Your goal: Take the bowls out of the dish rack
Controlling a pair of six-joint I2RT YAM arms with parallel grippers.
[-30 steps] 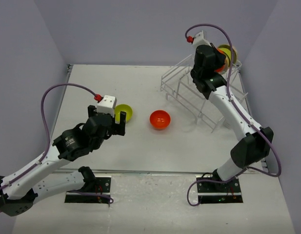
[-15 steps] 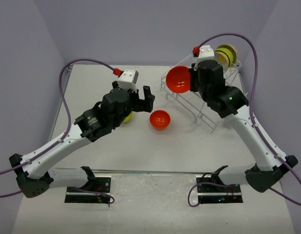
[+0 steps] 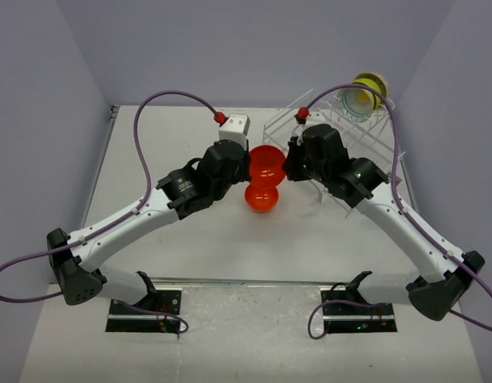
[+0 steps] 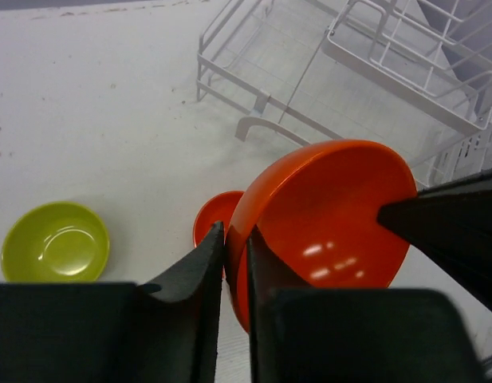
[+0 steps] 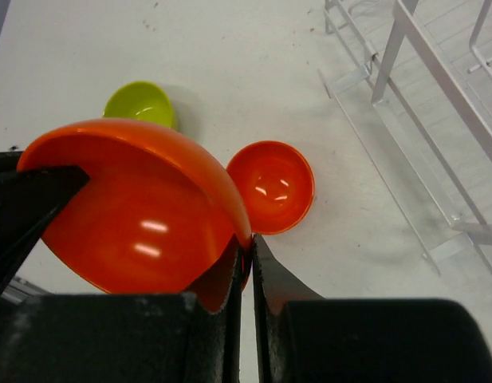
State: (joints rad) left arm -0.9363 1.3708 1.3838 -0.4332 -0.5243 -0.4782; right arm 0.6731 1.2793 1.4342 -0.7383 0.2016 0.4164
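Observation:
An orange-red bowl [image 3: 267, 163] hangs tilted above the table's middle, held from both sides. My left gripper [image 3: 250, 164] is shut on its left rim, as the left wrist view shows [image 4: 235, 249]. My right gripper [image 3: 287, 166] is shut on the opposite rim [image 5: 247, 249]. A second orange-red bowl [image 3: 261, 198] rests on the table just below. A yellow-green bowl [image 4: 56, 242] sits on the table further left. The white wire dish rack [image 3: 341, 132] stands at the back right, with a cream flowered bowl [image 3: 359, 99] and a yellow-green bowl [image 3: 376, 81] on its upper tier.
Purple cables loop above both arms. The rack's lower tier [image 4: 341, 88] and its thin prongs [image 5: 437, 96] lie close to the right of the held bowl. Grey walls close in the table on the left, back and right.
The right arm carried the orange-red bowl from the rack to the table's middle. The left arm swung right to meet it and closed its open jaws on the bowl's rim.

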